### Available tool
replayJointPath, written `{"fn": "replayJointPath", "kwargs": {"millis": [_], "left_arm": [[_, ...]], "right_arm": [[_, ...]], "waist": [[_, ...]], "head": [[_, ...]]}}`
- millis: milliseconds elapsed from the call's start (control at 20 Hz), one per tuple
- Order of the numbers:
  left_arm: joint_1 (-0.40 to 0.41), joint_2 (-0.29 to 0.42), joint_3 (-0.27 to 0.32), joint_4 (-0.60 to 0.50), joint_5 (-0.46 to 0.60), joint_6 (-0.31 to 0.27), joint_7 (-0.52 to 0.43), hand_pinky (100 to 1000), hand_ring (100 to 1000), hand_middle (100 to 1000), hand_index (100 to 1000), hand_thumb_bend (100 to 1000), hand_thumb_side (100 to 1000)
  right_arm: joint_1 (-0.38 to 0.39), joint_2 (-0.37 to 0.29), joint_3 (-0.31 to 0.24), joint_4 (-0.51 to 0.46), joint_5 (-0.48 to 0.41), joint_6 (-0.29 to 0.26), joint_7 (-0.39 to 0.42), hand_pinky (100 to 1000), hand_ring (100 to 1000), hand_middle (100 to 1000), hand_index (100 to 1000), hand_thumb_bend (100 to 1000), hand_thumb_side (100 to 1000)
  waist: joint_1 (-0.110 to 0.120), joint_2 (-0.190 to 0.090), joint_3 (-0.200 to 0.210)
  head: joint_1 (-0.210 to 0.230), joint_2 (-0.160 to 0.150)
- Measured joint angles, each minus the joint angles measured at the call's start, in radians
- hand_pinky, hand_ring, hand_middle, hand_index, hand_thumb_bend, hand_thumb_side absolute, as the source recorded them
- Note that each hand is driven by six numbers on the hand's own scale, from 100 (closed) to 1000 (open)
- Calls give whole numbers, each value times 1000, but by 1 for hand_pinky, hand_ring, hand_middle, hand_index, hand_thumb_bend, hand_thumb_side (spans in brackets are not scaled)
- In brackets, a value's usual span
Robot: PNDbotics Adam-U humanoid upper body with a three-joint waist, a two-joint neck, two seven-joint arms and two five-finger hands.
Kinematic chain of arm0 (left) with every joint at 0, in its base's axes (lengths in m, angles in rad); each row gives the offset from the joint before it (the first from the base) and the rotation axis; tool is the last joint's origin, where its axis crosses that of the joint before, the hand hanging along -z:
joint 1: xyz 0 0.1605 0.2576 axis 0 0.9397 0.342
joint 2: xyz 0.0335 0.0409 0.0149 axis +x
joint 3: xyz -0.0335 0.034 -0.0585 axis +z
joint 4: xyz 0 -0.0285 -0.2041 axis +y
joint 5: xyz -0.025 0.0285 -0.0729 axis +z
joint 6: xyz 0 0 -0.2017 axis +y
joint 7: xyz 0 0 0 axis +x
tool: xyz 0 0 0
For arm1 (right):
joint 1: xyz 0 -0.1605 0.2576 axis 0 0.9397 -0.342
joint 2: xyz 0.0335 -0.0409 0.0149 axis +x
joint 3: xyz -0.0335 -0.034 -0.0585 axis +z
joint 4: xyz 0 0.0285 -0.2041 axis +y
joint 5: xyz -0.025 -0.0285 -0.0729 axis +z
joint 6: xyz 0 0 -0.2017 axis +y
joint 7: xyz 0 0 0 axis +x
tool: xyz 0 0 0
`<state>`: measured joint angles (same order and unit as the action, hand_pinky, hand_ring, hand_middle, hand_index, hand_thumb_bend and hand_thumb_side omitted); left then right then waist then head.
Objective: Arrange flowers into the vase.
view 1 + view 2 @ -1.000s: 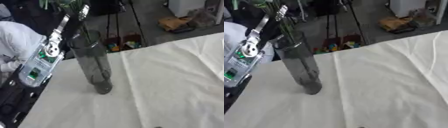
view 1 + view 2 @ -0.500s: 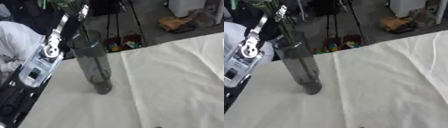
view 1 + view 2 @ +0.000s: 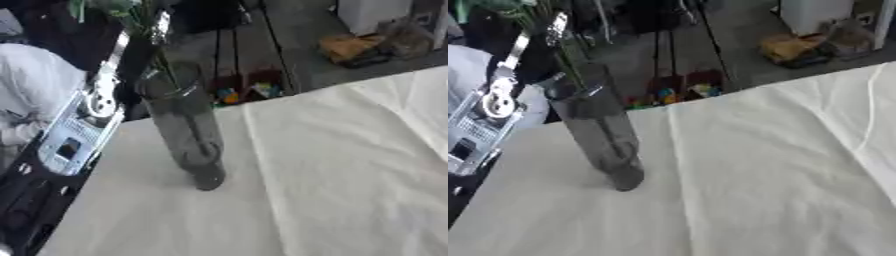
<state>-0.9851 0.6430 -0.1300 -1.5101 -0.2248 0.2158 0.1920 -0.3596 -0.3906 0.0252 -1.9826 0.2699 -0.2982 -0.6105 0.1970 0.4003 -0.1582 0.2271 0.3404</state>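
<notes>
A tall dark glass vase (image 3: 191, 135) stands upright on the white tablecloth (image 3: 341, 180), near the table's far left edge. Green stems (image 3: 570, 70) run down into its mouth, and their foliage (image 3: 105, 7) spreads at the top of the picture. My left arm (image 3: 79, 135) rises from the lower left beside the vase. Its hand (image 3: 160, 26) is above the vase's mouth at the stems, its two silver fingers apart around them. My right hand appears in no view.
The table's far edge runs diagonally behind the vase. Beyond it on the floor lie a brown bag (image 3: 354, 47), small coloured objects (image 3: 245, 90) and dark stand legs. A white bundle (image 3: 31, 80) sits at the left.
My left hand has shifted and turned slightly. The vase stays where it was; the stems have shifted slightly left.
</notes>
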Motion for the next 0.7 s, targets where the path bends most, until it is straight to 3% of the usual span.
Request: {"fn": "replayJointPath", "kwargs": {"millis": [700], "left_arm": [[-2, 0, 1, 28, -15, -11, -4, 727, 828, 883, 946, 100, 1000]], "right_arm": [[0, 0, 0, 0, 0, -1, 2, 672, 671, 471, 667, 100, 1000]], "waist": [[0, 6, -1]], "head": [[0, -7]]}}
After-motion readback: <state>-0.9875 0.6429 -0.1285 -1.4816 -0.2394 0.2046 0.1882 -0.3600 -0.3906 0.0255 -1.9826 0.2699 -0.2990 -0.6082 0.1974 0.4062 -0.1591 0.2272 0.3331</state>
